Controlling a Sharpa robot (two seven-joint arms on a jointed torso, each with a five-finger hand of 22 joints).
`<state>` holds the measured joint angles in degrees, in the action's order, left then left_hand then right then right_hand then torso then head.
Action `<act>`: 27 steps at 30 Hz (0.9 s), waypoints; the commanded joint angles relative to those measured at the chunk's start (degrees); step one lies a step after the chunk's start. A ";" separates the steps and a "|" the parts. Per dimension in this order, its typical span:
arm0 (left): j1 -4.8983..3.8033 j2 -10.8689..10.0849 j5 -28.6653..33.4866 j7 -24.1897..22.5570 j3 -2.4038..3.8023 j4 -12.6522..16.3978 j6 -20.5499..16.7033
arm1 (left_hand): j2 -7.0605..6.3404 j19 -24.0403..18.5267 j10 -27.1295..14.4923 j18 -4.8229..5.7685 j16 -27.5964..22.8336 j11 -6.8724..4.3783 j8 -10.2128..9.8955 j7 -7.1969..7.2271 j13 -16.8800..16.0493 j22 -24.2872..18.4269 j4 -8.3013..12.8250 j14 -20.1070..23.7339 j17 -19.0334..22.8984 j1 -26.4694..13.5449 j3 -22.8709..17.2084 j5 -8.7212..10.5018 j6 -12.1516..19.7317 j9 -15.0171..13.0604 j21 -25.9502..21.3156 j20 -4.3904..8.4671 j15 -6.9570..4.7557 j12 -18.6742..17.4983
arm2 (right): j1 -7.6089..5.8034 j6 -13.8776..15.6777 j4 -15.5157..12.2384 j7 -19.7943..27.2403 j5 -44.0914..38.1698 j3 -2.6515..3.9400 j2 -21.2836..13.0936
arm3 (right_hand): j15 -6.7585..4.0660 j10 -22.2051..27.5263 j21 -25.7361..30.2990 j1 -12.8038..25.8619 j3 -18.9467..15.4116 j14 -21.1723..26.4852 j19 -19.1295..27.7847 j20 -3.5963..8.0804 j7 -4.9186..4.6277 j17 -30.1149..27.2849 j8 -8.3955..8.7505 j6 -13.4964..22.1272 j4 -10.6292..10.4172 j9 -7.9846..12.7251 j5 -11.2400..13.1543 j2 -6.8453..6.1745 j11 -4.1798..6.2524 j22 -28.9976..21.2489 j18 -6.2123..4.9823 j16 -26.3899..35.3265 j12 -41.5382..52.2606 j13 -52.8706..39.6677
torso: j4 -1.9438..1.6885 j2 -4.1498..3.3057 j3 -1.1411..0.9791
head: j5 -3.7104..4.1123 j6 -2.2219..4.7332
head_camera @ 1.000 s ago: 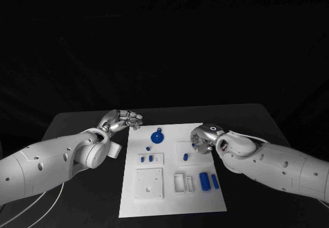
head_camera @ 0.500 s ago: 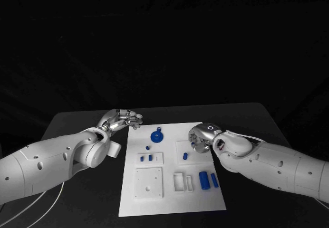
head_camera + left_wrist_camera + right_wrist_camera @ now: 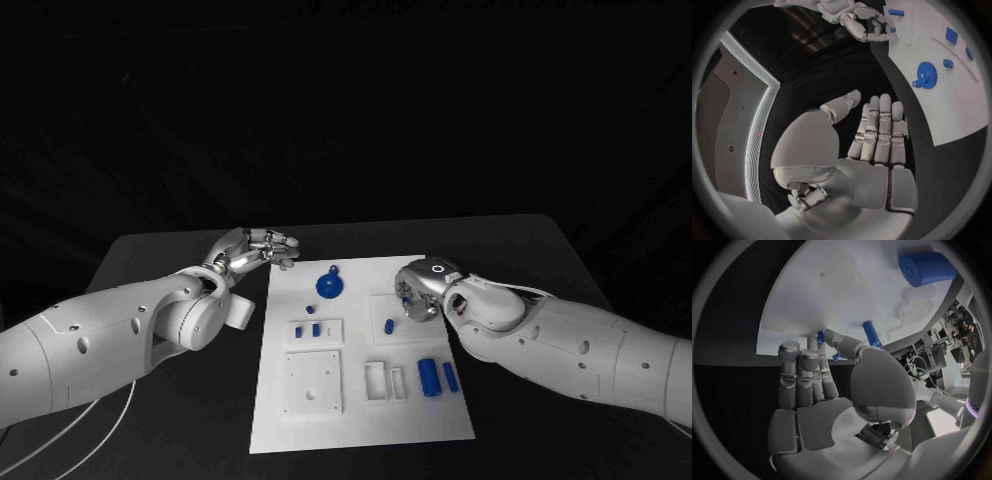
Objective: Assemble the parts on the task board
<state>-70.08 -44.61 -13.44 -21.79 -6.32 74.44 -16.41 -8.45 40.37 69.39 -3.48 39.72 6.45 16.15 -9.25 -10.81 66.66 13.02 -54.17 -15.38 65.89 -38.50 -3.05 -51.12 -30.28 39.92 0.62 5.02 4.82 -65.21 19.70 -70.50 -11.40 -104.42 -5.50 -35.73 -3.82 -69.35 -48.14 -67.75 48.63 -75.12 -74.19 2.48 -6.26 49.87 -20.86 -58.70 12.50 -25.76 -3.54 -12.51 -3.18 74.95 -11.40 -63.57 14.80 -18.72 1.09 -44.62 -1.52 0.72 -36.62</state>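
- While most parts look unplaced, the task board (image 3: 361, 400) lies mid tabletop (image 3: 534, 250) w/ blue pieces spread over it — judging by that, assembly is early.
- Blue gear (image 3: 330, 289) sits at the board's far end, a small round part just beyond it; looks seated, can't confirm.
- Two short blue pegs (image 3: 307, 330) stand in a small white block, left of centre.
- Bigger blue cylinder (image 3: 430, 378) & a slimmer piece beside it lie near-right, loose by the look of it.
- Right hand (image 3: 420, 293) is at the board's right edge, fingers reaching down toward a small blue peg (image 3: 871, 333); whether it's grasping it or just touching — can't tell.
- Left hand (image 3: 257, 250) hovers off the board's far-left corner, fingers curled in, nothing held.
- Left to do, I'd say: nearly all of the insertions.
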 commanded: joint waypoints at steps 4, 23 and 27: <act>-0.07 0.09 0.63 -0.38 0.05 0.12 0.89 | 0.30 0.25 -0.38 -0.43 -0.23 0.24 0.30 0.07 0.08 0.05 0.06 -0.41 -0.09 -0.06 0.37 -0.08 0.44 0.00 -0.11 0.05 -0.05 -0.35 | 1.33 -5.59 0.04 -2.05 -4.55 -1.01 0.43 | -0.72 -3.25 0.24 -0.28 0.06 0.34 0.07 0.31 -0.07 0.00 -0.27 -0.38 0.35 0.11 0.00 0.05 1.33 0.33 -3.60 -0.18 -0.01 -0.04 | 0.00 0.01 0.05 | 0.41 -0.18; -0.08 0.18 0.63 -0.39 0.06 -0.05 0.56 | 0.31 0.37 -0.54 -0.41 -0.43 0.34 0.25 0.00 0.13 0.13 0.05 -0.59 -0.33 -0.11 0.48 -0.08 0.60 0.05 -0.15 0.09 -0.09 -0.47 | 1.72 -1.09 -0.63 -5.00 -8.67 -1.11 0.45 | -1.34 -4.79 -0.34 -0.77 3.05 0.10 -0.37 0.77 0.75 0.14 -0.62 -2.64 1.22 0.43 -0.32 -1.13 1.98 0.98 -3.60 -0.34 0.62 -2.17 | 0.03 0.00 -0.07 | 0.35 -0.21; -0.07 0.20 0.63 -0.43 0.07 -0.18 0.53 | 0.25 0.42 -0.56 -0.41 -0.47 0.35 0.24 -0.01 0.14 0.15 0.04 -0.68 -0.43 -0.16 0.55 -0.06 0.64 0.06 -0.16 0.11 -0.12 -0.48 | 1.80 -0.16 -0.58 -4.89 -8.67 -1.07 0.49 | -1.42 -4.98 -0.56 -0.84 3.47 0.00 -0.52 0.88 0.84 0.21 -0.63 -2.91 1.18 0.48 -0.10 -1.44 2.06 1.08 -3.60 -0.46 0.67 -2.53 | 0.03 0.00 -0.09 | 0.26 -0.23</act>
<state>-70.08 -44.55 -13.20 -21.76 -6.32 74.22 -16.32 -8.45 40.36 69.19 -3.38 39.49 6.65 16.15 -9.29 -10.76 66.76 13.02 -54.37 -15.75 65.89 -38.19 -3.05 -50.75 -30.27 39.92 0.61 4.81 4.60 -64.28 21.57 -71.45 -15.91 -112.48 -5.99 -35.28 -4.31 -69.62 -48.47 -68.56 51.87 -75.61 -74.71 3.03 -5.46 50.04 -21.29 -61.22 13.70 -25.35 -3.89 -13.36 -3.23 74.93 -11.35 -63.85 15.12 -21.15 1.12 -44.62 -1.59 1.02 -36.83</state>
